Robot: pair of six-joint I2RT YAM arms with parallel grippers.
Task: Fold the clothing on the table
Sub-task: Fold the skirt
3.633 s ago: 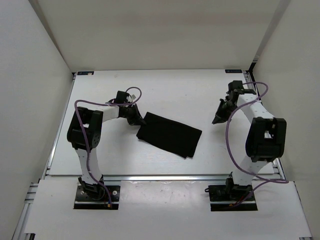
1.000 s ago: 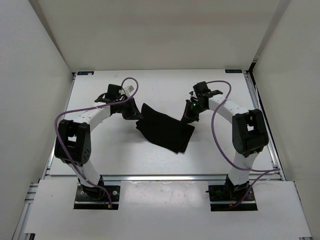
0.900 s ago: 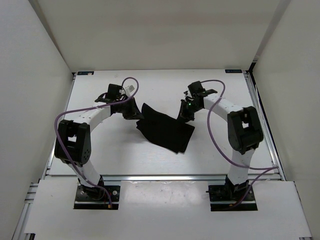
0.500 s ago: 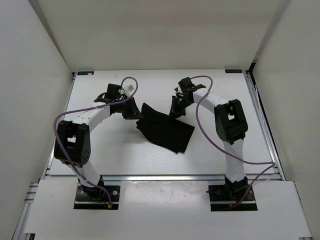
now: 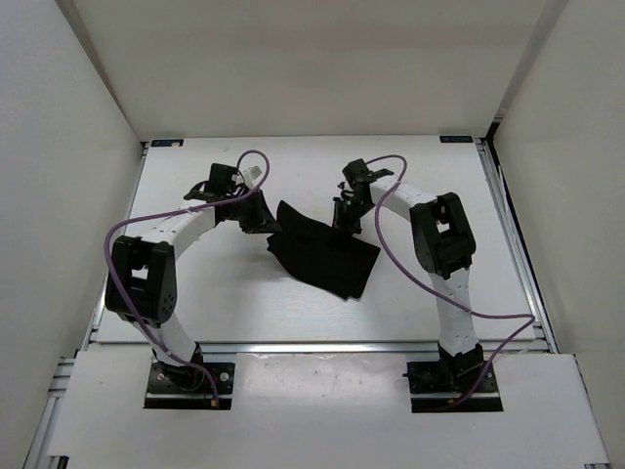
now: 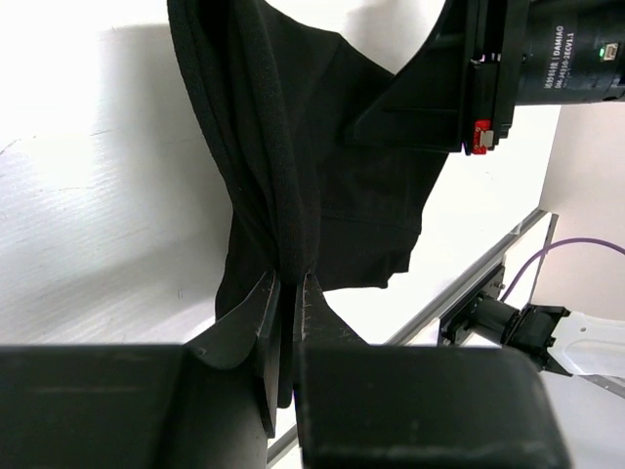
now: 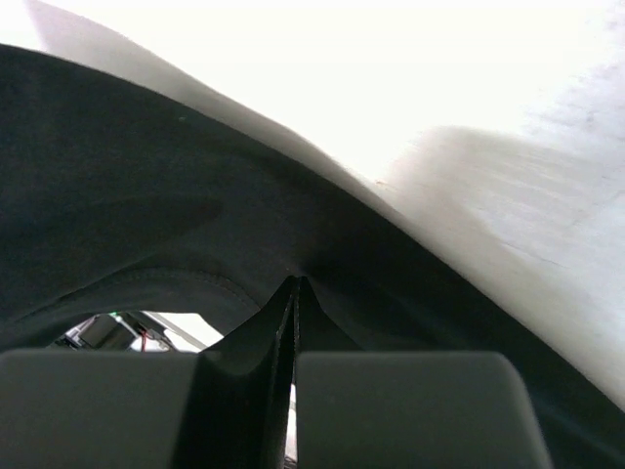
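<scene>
Right, wide view first: the white tabletop (image 5: pixel 195 293) fills the middle of the overhead frame. The clothing (image 5: pixel 322 256) sits almost dead centre on it, a dark slanted patch running from upper left down to lower right. Most of it looks to lie flat on the surface, while its upper edge appears gathered up at two spots.

At the left end of that edge, the left tool (image 5: pixel 262 221) is nipping a bunched ridge of fabric. The left wrist view shows its two fingers nearly together with a thick fold of black cloth squeezed between them. Around the middle of that edge, the right tool (image 5: pixel 344 219) is pressed tight together. The right wrist view shows the fabric puckering into its tips, so I read that as a pinch on a thin edge, close to a stitched hem line.

Now, how does this stuff handle? It looks thin, soft, floppy and very light. It sags and creases between the two grips and has no stiffness to hold a shape, so expect it to drape and trail rather than move as a sheet. It isn't fragile, though a shallow pinch could slip off. The best places to hold, I'd say, are the two ends of one edge, taken deep enough to catch every layer so the fold lands square.
</scene>
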